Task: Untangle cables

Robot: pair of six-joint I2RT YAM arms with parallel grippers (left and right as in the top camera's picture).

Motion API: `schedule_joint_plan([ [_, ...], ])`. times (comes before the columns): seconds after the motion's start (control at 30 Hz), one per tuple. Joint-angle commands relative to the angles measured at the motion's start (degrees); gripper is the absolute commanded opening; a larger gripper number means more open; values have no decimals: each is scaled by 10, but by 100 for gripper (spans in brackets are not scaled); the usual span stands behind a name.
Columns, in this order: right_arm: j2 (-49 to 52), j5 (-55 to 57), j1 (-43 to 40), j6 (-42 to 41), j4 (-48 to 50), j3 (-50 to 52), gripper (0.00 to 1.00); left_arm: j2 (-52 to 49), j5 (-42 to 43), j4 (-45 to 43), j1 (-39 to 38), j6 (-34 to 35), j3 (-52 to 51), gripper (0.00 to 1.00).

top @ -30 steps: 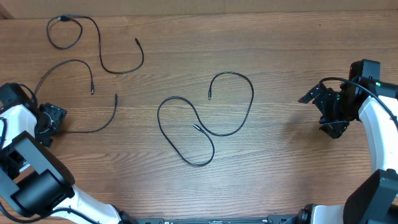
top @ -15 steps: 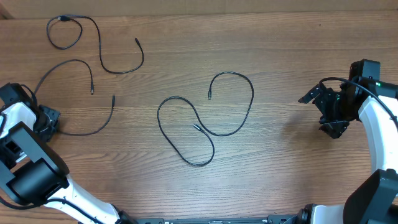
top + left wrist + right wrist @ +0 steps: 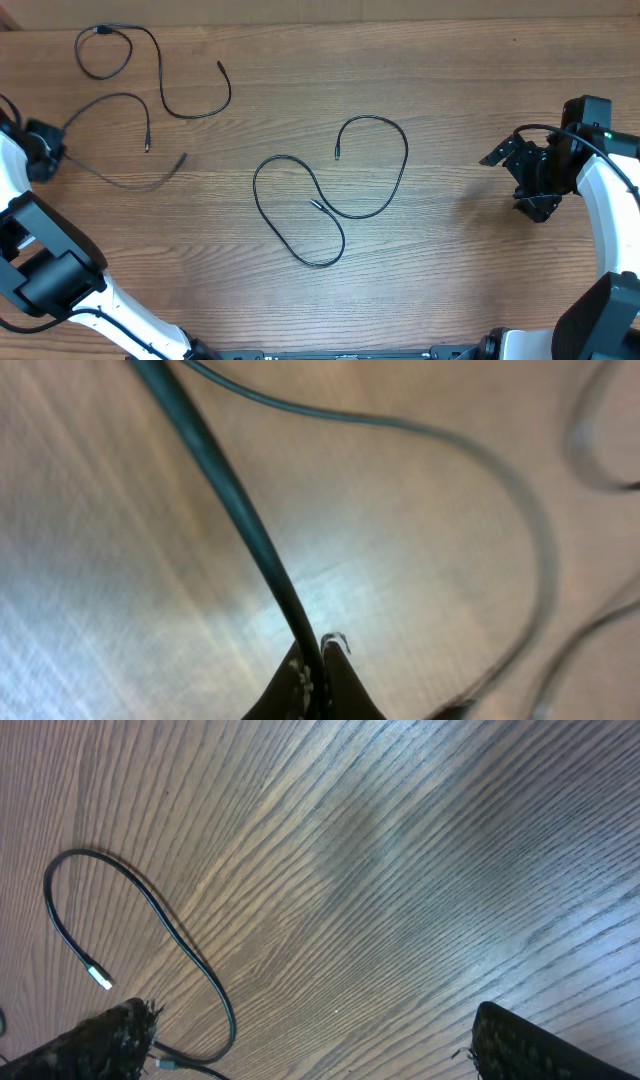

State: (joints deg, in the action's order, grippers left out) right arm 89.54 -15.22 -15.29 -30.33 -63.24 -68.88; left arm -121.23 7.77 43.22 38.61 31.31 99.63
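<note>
Cables (image 3: 161, 75): overhead, three lie apart at 10 o'clock, 9 o'clock and centre; centre cord (image 3: 255, 190) lies in an open S-curve, not crossing itself. Left wrist: left gripper (image 3: 312, 665) pinched on 9 o'clock cord (image 3: 230, 510). Right wrist: right gripper (image 3: 310, 1045) wide, empty

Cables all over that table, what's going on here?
Two robot arms are sorting out thin black cables on a wooden table. The left gripper is shut on one cable at the table's left edge. Two other cables lie loose, one in the far left corner and one in the middle. The right gripper is open over bare wood on the right, holding nothing.
</note>
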Motion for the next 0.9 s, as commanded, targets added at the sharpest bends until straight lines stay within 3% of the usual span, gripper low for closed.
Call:
schedule_joint_plan([
  [0.0, 3, -3, 1, 4, 1, -9, 100, 2, 28, 9, -9, -35, 27, 18],
  [0.1, 3, -3, 1, 4, 1, -9, 100, -5, -23, 35, -12, -58, 22, 23],
  [0.17, 3, -3, 1, 4, 1, -9, 100, -7, -51, 46, -12, -64, 15, 54],
  [0.27, 3, -3, 1, 4, 1, -9, 100, -8, -60, 59, -12, -82, 7, 66],
  [0.4, 3, -3, 1, 4, 1, -9, 100, -7, 18, 63, -13, -85, 7, 53],
  [0.53, 3, -3, 1, 4, 1, -9, 100, -7, 115, 55, -26, -118, 7, 50],
  [0.73, 3, -3, 1, 4, 1, -9, 100, -10, 73, 54, -85, -172, 0, 52],
  [0.87, 3, -3, 1, 4, 1, -9, 100, -15, -3, 47, -135, -172, -9, 61],
])
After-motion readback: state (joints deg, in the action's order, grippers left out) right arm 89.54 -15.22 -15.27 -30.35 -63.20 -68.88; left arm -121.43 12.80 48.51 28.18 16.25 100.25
